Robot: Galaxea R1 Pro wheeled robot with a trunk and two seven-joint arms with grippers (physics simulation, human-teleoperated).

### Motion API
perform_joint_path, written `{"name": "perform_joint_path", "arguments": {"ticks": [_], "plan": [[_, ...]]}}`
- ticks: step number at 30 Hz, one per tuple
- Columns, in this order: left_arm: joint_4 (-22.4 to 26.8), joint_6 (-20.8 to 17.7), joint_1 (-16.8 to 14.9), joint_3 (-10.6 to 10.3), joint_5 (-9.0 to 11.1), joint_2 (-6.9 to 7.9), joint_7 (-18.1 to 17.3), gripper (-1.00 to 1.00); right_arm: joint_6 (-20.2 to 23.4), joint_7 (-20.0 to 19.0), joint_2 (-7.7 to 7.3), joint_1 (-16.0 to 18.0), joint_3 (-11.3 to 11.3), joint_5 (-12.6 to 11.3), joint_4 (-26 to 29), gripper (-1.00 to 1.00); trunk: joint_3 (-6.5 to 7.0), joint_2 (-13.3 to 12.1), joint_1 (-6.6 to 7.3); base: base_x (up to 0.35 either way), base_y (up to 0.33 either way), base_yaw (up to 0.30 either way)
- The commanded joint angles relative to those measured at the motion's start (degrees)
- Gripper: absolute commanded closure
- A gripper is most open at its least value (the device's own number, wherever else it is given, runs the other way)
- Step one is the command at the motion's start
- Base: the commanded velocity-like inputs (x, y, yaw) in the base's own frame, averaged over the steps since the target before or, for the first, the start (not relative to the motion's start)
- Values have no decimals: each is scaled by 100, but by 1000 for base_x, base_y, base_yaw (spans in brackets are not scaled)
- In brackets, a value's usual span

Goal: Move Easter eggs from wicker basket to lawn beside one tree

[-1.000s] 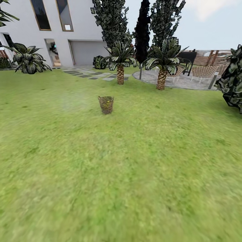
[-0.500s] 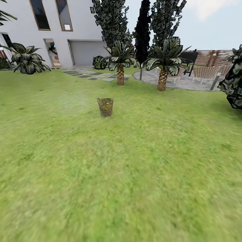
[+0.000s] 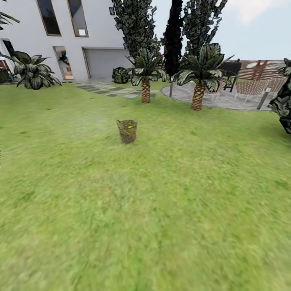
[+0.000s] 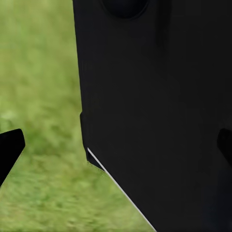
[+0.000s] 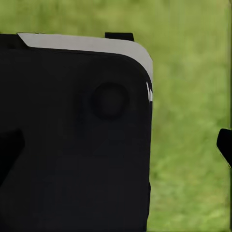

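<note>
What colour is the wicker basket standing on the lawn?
Brown open weave, with yellow showing through from inside; the wicker basket shows best in the head view.

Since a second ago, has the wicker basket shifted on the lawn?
No. The wicker basket sits a little lower in the head view, but so do the palms behind it, so the camera moved, not the basket on the lawn.

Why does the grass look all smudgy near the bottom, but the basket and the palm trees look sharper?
In the head view the near lawn is smeared and soft, while the wicker basket and the palms farther off look crisper. In the left wrist view the grass is blurry behind a big black robot part; the right wrist view is just as soft. The light is even, without strong shadows.
</note>
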State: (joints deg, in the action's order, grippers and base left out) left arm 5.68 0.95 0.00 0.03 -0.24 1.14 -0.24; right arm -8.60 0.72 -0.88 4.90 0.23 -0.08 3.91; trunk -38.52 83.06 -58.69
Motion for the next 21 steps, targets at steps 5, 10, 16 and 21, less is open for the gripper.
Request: {"name": "perform_joint_path", "arguments": {"ticks": [5,10,16,21], "plan": [[3,10,0,-3,-3,1,-3,-100,-18,7,0,2,3,-1,0,-100,-15,2,-3,337,0,74],[3,10,0,0,-3,1,-3,-100,-18,7,0,2,3,-1,-4,-100,-16,2,-3,337,0,4],[3,10,0,-3,-3,1,-3,-100,-18,7,-9,2,3,-1,-4,-100,-16,2,-3,337,0,0],[3,10,0,-3,-3,1,-3,-100,-18,7,-7,2,3,-1,-4,-100,-16,2,-3,337,0,0]]}}
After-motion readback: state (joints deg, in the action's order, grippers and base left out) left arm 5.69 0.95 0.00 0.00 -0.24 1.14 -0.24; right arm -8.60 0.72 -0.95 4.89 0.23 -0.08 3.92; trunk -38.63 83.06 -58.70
